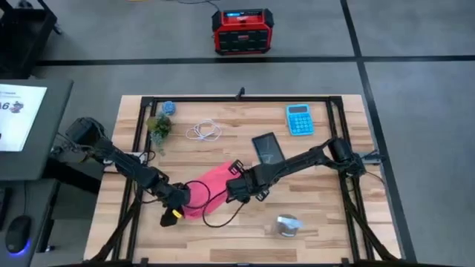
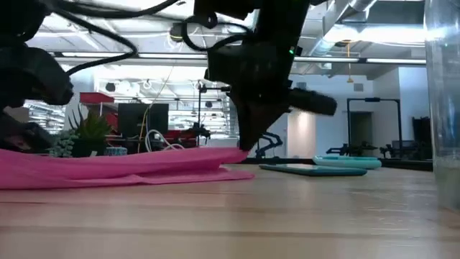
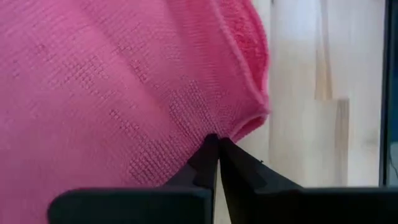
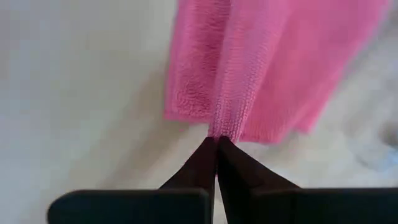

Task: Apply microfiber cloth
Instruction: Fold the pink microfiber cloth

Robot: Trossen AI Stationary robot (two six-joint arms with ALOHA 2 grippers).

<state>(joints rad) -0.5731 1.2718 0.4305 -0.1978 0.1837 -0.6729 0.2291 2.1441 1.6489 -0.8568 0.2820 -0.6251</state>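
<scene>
Cloth (image 1: 211, 185) is lying on the table (image 1: 319, 200), stretched between both grippers; the left gripper (image 3: 214, 149) and right gripper (image 4: 216, 142) are each pinching an edge fold (fingers pressed together on fabric); carrying it to the phone (image 1: 268, 147) probably comes next.

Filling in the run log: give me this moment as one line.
left gripper shut on pink cloth edge | right gripper shut on opposite edge | cloth on table near phone
</scene>
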